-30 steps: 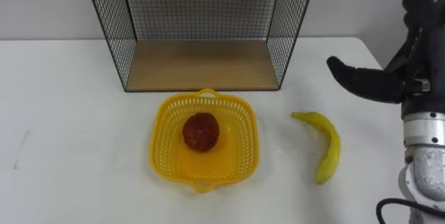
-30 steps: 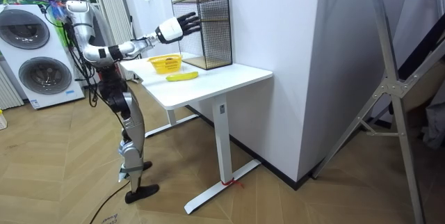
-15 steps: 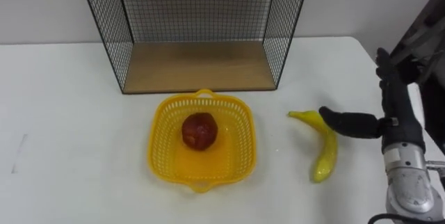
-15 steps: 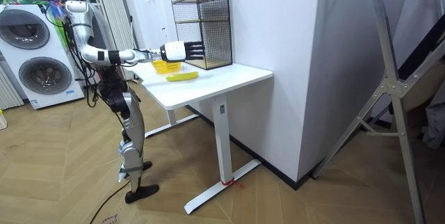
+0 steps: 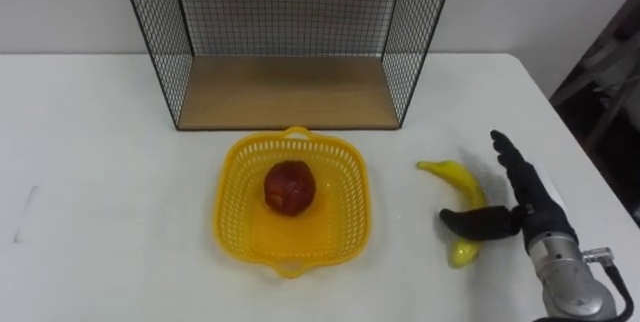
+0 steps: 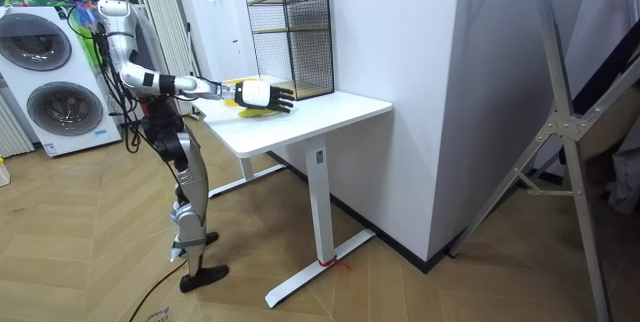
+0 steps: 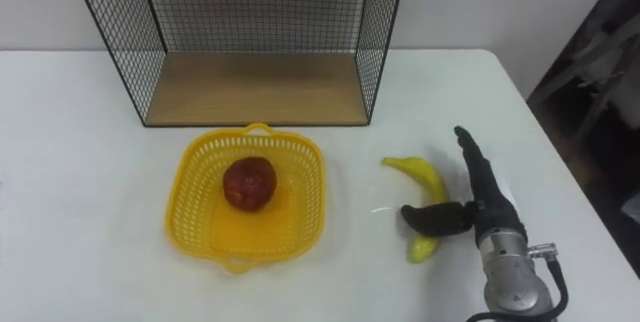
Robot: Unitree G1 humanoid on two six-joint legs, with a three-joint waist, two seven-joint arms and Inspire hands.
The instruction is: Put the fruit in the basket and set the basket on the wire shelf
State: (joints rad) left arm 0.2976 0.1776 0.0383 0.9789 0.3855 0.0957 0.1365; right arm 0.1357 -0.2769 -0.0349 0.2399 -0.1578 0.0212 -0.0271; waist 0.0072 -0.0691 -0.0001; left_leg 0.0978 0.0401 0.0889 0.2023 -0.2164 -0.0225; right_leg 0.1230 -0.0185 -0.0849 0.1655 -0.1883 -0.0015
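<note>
Left eye view: white tabletop [image 5: 100, 162]. Yellow basket [image 5: 233, 177] sits near centre, upright, with one round red fruit [image 5: 289, 186] inside, slightly toward 12 o'clock of the basket's middle. Wire shelf [image 5: 290, 92] stands at 12 o'clock from the basket, close to its rim; lower wooden board bare. Banana [image 5: 466, 184] lies on the tabletop at 3 o'clock from the basket, apart from it, long axis running roughly 11 to 5 o'clock. Right robot hand [image 5: 530, 207] comes in from 5 o'clock and lies just beside the banana on its 3 o'clock side. Fingers [image 5: 508, 157] straight, pointing toward 12 o'clock. Thumb [image 5: 475, 221] spread wide and laid across the banana's lower half. Not closed round the fruit; nothing lifted.

Room view: robot stands on the wooden floor at the tabletop's edge on the room view's left, right arm stretched out level over the tabletop. Hand low over the banana, with yellow visible under it. Wire shelf at the far side against the wall. Two washing machines [image 6: 50, 72] behind the robot.

Right eye view: same layout. Red fruit in the basket, banana at 3 o'clock on the bare tabletop, thumb over the banana near its lower end, fingers flat alongside.
</note>
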